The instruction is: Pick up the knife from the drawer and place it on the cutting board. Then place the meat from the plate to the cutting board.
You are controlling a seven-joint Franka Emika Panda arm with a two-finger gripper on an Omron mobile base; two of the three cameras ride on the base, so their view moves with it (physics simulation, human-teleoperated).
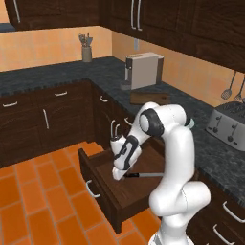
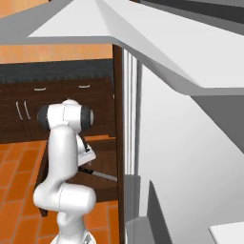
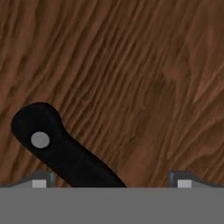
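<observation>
The drawer (image 1: 103,184) is pulled wide open. The knife (image 1: 143,175) lies flat on its wooden bottom. The gripper (image 1: 118,176) reaches down into the drawer, right over the knife's black handle (image 3: 65,151). Its two fingers are spread apart, one on each side of the handle. The cutting board (image 1: 150,98) sits up on the dark counter (image 1: 57,74), beside the coffee machine (image 1: 142,70).

drawer (image 1: 103,184) open, knife (image 1: 143,175) on its bare bottom
</observation>
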